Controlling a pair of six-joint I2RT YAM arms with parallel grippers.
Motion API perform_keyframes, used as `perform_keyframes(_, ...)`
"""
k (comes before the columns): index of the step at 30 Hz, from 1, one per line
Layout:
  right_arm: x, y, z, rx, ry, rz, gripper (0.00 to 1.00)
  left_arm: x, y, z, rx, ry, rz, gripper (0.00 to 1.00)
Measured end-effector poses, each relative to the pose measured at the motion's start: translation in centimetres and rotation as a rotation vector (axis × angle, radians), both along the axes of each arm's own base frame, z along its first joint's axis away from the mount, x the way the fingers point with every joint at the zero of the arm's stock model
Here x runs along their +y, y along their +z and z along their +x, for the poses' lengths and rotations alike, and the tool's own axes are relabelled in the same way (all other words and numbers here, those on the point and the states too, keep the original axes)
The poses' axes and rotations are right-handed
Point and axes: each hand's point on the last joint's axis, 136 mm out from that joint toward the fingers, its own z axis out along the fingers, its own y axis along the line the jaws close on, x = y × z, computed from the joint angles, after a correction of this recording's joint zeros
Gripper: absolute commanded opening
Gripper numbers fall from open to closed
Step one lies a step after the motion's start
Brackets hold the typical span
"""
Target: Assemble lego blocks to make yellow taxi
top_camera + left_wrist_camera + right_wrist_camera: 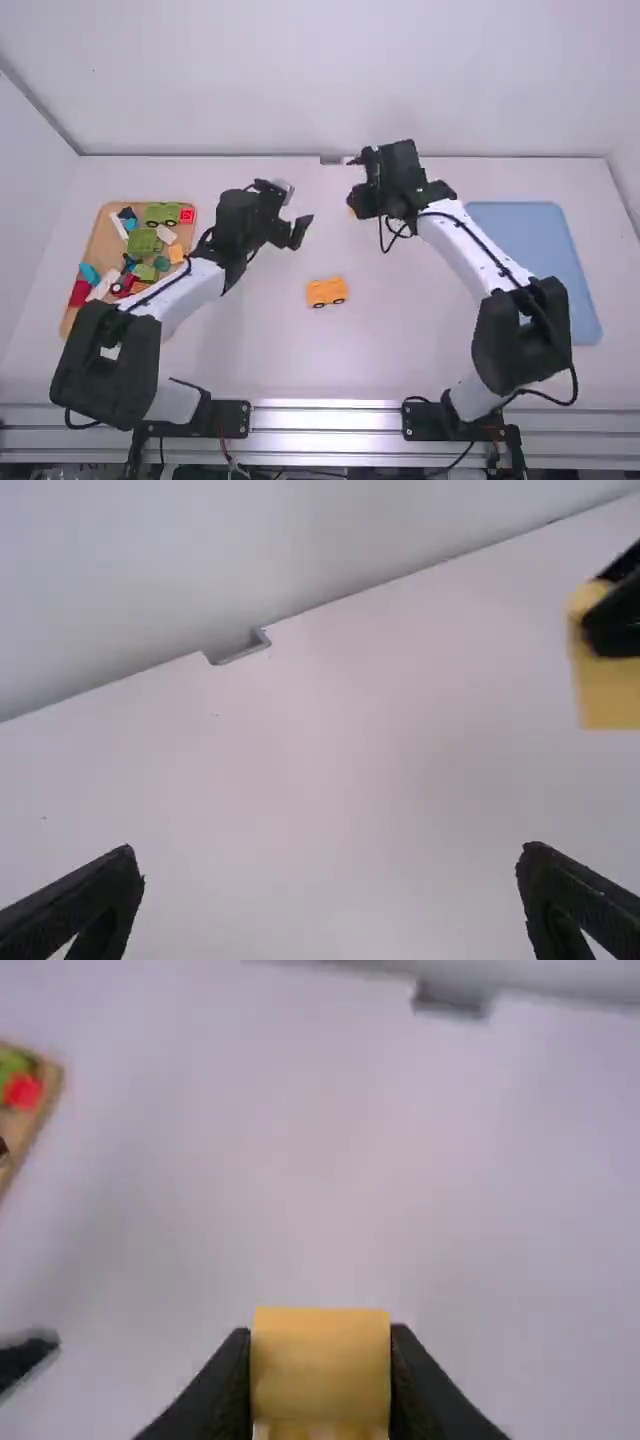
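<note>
The tray (96,243) stands at the table's left, with its mixed pieces inside. The left gripper (293,232) hangs over the table between the tray and the right gripper (360,198); its fingers are wide apart with nothing between them. The yellow car (326,292) sits on the table, nearer the arms' bases than either gripper and roughly between the two sideways, touched by no finger. The right gripper, farther along, is clamped on the yellow block (320,1360): the block sits squarely between its two fingertips, a side against each. The blue mat (535,270) lies at the right, part of it behind the right arm.

Counted left to right: one tray, holding one green car (165,213), one square red block (187,215) beside it, and other red, white, green, blue and yellow pieces too small and crowded to count surely; one yellow car on the table, two of its dark wheels in sight; one yellow block held; one blue mat.
</note>
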Motion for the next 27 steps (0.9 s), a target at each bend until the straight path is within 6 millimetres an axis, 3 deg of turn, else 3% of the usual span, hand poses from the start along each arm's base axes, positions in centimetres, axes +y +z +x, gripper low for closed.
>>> perform_keyframes(3,-1.2,-0.8,-1.7,0.084,-0.022,-0.064,0.11,0.4,0.1,0.3,-0.01,0.025,0.011,0.99)
perform_keyframes(10,-3.0,-6.8,-6.2,0.362,-0.133,-0.21,0.11,2.4,0.1,1.2,-0.053,0.118,0.108,0.99)
perform_keyframes(13,-3.3,-8.6,-7.3,0.411,-0.176,-0.249,0.13,3.3,0.0,1.3,-0.05,0.157,0.138,0.99)
perform_keyframes(17,-3.4,-10.8,-9.3,0.472,-0.226,-0.281,0.14,4.2,1.4,1.0,-0.073,0.201,0.154,0.99)
perform_keyframes(21,-3.8,-12.8,-10.0,0.496,-0.289,-0.259,0.15,4.7,2.8,0.4,-0.1,0.215,0.171,0.99)
perform_keyframes(27,-5.6,-15.6,-10.5,0.545,-0.395,-0.182,0.17,4.8,3.0,0.3,-0.099,0.216,0.177,0.99)
